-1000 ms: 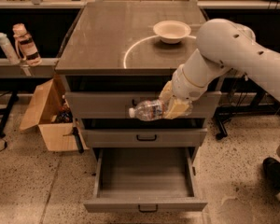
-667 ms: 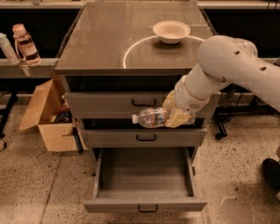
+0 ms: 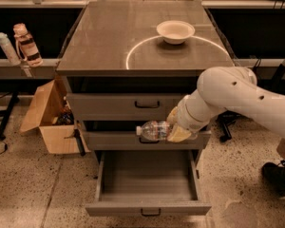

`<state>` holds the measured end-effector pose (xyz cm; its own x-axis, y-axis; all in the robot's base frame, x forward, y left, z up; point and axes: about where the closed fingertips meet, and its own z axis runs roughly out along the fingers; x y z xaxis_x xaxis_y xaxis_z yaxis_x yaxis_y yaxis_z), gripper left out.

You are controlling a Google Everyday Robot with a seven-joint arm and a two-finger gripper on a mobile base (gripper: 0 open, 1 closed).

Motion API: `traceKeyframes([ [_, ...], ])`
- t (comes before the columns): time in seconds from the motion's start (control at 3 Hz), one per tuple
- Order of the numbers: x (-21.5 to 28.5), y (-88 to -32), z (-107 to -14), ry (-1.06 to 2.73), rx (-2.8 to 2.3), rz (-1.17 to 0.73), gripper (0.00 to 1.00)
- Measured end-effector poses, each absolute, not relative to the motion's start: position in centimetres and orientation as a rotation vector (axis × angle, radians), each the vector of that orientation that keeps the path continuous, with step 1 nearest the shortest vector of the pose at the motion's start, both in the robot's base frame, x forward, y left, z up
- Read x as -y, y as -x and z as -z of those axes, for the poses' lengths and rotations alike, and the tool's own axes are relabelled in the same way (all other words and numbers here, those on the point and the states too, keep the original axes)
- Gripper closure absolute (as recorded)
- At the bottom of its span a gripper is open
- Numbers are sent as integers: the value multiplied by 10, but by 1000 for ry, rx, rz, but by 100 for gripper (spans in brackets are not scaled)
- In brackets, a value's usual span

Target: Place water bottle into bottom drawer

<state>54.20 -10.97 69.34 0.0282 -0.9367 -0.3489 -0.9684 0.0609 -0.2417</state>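
Note:
The water bottle point(image 3: 153, 130), small, clear and ribbed with a white cap, lies on its side in my gripper point(image 3: 175, 129), cap pointing left. The gripper is shut on it and holds it in front of the middle drawer, above the open bottom drawer point(image 3: 147, 176). That drawer is pulled out, with a ridged grey floor and a small dark handle point(image 3: 150, 213) on its front. My white arm point(image 3: 237, 99) comes in from the right.
A white bowl point(image 3: 175, 31) sits on the cabinet top point(image 3: 109, 42). A pinkish dark-banded bottle point(image 3: 27, 44) and a white tube-like bottle point(image 3: 6, 48) stand on the left shelf. An open cardboard box point(image 3: 50, 120) stands on the floor at the left.
My gripper has moved down and slightly right with the water bottle, from the top drawer's front to the middle drawer's front.

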Motion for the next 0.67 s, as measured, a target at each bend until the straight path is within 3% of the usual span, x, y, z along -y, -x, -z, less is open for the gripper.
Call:
traceKeyframes([
  [0.67,105,-543,-654,1859,-1919,-186,100],
])
